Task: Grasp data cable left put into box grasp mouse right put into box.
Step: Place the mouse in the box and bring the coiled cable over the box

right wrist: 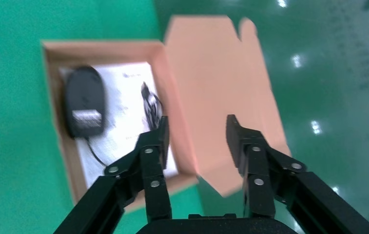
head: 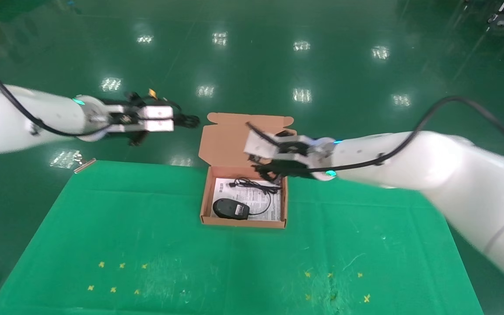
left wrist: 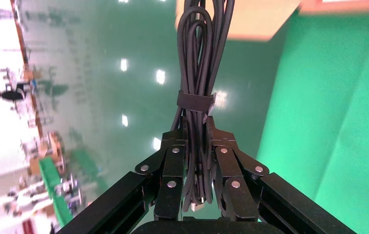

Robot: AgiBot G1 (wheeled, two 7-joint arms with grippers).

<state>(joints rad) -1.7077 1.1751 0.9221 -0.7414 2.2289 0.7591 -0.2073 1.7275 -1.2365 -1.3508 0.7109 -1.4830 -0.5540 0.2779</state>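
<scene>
The orange-pink box lies open at the table's far middle, its flap lid laid back. Inside it, on a printed sheet, rests the black mouse with its thin cord; the right wrist view shows the mouse too. My left gripper hovers left of the lid, beyond the table's far edge. It is shut on the data cable, a strapped black bundle. My right gripper is open and holds nothing, above the box's back right corner and lid hinge.
Green cloth covers the table, with small yellow cross marks near the front edge. Beyond the table's far edge lies a shiny green floor. A small metal strip sits at the table's far left corner.
</scene>
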